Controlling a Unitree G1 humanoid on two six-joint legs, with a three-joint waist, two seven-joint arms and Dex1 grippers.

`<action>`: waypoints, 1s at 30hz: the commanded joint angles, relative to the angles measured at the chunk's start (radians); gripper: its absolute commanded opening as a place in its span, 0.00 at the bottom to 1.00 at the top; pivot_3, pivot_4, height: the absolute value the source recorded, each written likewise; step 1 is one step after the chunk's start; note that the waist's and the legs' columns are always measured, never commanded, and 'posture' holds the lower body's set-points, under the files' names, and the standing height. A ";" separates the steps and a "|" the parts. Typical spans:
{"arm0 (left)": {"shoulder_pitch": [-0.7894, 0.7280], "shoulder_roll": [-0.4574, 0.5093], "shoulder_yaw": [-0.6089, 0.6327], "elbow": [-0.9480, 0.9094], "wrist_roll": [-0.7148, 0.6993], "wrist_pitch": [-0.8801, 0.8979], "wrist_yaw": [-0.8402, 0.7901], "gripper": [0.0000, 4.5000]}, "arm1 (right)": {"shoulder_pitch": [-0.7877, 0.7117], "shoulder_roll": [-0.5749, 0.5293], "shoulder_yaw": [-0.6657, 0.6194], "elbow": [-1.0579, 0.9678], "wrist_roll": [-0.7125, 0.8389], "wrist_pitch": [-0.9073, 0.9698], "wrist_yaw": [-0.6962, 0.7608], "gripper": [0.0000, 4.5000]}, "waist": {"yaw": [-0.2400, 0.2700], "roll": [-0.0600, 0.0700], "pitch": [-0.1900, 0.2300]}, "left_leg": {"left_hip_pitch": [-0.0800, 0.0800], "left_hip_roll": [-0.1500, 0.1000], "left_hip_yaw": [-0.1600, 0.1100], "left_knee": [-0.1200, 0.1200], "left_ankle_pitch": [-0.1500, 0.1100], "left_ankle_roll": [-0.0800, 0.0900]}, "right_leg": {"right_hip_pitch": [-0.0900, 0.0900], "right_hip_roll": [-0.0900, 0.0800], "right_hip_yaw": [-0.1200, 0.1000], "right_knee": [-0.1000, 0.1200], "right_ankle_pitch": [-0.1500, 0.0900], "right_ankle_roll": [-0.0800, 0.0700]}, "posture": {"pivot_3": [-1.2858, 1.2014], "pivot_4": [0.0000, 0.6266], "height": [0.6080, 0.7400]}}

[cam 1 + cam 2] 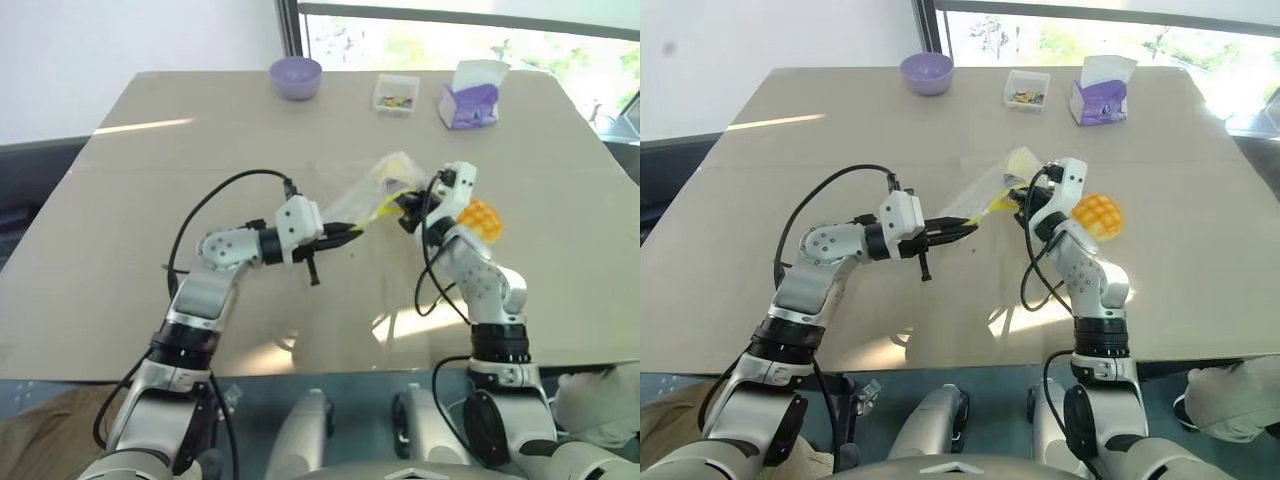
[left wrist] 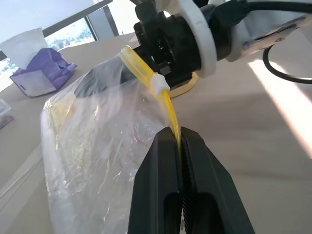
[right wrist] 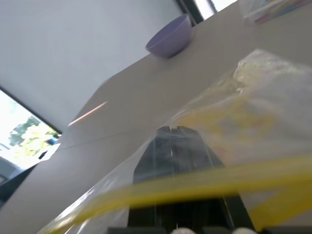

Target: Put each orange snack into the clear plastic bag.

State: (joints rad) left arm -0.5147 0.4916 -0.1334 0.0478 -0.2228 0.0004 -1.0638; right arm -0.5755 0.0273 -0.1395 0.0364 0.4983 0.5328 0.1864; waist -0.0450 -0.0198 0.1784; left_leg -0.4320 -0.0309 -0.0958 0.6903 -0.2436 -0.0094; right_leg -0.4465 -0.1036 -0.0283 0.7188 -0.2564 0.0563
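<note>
Over the tan table (image 1: 150, 200), the limp, slippery clear plastic bag (image 1: 370, 190) is pinched by its yellow zip strip (its stiffest part) in the clenched left gripper (image 1: 352, 232), with the shut right gripper (image 1: 405, 212) inside its mouth.

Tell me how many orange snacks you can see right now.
1. The orange snack lies on the table, just beyond the right arm and outside the clear plastic bag that the left gripper holds. Others could be hidden behind the arms or bag.
</note>
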 commanded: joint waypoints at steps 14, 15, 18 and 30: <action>-0.073 0.004 0.005 0.050 0.104 -0.110 0.093 0.00 | 0.053 -0.323 0.365 0.056 -0.625 -0.492 0.078 0.02 | 0.000 0.000 0.000 | 0.000 0.000 0.001 0.000 0.000 0.000 | 0.000 0.000 0.001 0.000 0.000 0.000 | 0.52 0.24 0.44; -0.077 0.005 0.002 0.059 0.115 -0.117 0.099 0.00 | 0.055 -0.333 0.382 0.058 -0.649 -0.505 0.084 0.02 | -0.002 0.000 0.000 | 0.000 0.000 0.001 0.000 0.000 0.000 | 0.000 0.000 0.001 0.000 0.000 0.000 | 0.52 0.24 0.44; -0.095 0.007 -0.002 0.092 0.172 -0.164 0.143 0.00 | 0.047 -0.365 0.422 0.086 -0.730 -0.528 0.089 0.02 | -0.003 0.000 0.000 | 0.000 0.000 0.001 0.000 0.000 0.000 | 0.000 0.000 0.001 0.000 0.000 0.000 | 0.52 0.24 0.44; -0.097 0.082 -0.045 0.163 0.212 -0.277 0.054 0.00 | 0.072 -0.457 0.476 0.141 -0.856 -0.546 0.190 0.02 | 0.000 0.000 0.000 | 0.000 0.000 0.001 0.000 0.000 0.000 | 0.000 0.000 0.001 0.000 0.000 0.000 | 0.52 0.24 0.44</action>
State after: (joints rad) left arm -0.6120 0.5648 -0.1761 0.2321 -0.0025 -0.2700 -1.0033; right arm -0.5071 -0.4246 0.3287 0.1980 -0.3499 0.0131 0.3574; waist -0.0449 -0.0201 0.1784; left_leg -0.4323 -0.0309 -0.0944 0.6905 -0.2437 -0.0094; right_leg -0.4467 -0.1038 -0.0275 0.7186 -0.2565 0.0564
